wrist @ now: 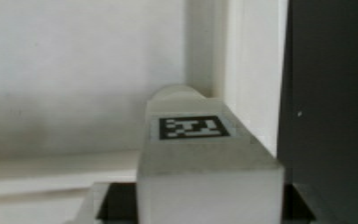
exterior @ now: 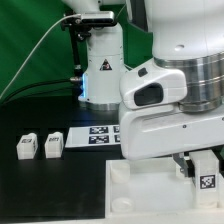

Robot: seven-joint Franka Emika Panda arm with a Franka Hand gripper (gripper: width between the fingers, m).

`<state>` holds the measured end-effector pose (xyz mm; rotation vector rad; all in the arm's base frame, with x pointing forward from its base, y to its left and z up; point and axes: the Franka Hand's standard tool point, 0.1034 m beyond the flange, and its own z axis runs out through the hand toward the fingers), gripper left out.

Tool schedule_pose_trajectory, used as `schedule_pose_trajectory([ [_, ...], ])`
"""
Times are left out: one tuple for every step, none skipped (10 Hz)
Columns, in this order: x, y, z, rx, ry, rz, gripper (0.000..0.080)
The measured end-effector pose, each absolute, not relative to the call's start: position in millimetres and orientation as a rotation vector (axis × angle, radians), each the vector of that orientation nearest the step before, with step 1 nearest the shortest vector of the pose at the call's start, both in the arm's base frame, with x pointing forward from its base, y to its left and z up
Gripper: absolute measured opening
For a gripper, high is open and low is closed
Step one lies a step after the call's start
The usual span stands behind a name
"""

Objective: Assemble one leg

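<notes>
In the wrist view a leg [wrist: 197, 160], a white block with a black-and-white tag [wrist: 194, 126] on its end, sits between my gripper's [wrist: 197, 205] dark fingers [wrist: 119, 200]. The gripper is shut on it. The leg's end is at the edge of the large white panel [wrist: 69, 80], by a raised white rim. In the exterior view the same leg [exterior: 207, 173] hangs below the gripper [exterior: 200, 162] over the panel's [exterior: 140, 200] corner on the exterior view's right. Two more legs [exterior: 26, 147] [exterior: 52, 145] lie on the black table on the exterior view's left.
The marker board [exterior: 95, 135] lies behind the panel, next to the two loose legs. The arm's base [exterior: 100, 65] stands at the back. The arm's white body [exterior: 170, 90] hides much of the exterior view's right side. Black table [wrist: 332, 90] shows beside the panel.
</notes>
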<state>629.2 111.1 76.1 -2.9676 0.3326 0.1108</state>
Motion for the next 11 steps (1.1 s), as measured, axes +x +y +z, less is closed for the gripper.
schedule_pose_trajectory([
  [628.2,111.6,76.0,-2.935,0.607,0.108,0.03],
  [629.3,111.6,76.1,-2.871,0.861,0.118,0.03],
  [629.6,110.8,76.0,-2.776,1.092,0.145,0.03],
  [629.7,110.0,75.8,-2.664,1.312,0.176,0.03],
  [629.6,109.7,75.5,-2.56,1.48,0.205,0.03],
  [628.6,111.3,74.6,-2.395,1.705,0.24,0.03],
  [628.2,112.8,74.7,-2.329,1.795,0.256,0.03],
  [628.1,113.0,74.6,-2.334,1.789,0.256,0.0327],
  [627.9,113.1,74.2,-2.36,1.751,0.252,0.0327],
  [627.7,114.1,74.2,-2.408,1.68,0.244,0.0503],
  [625.9,119.1,74.0,-2.526,1.521,0.218,0.0503],
])
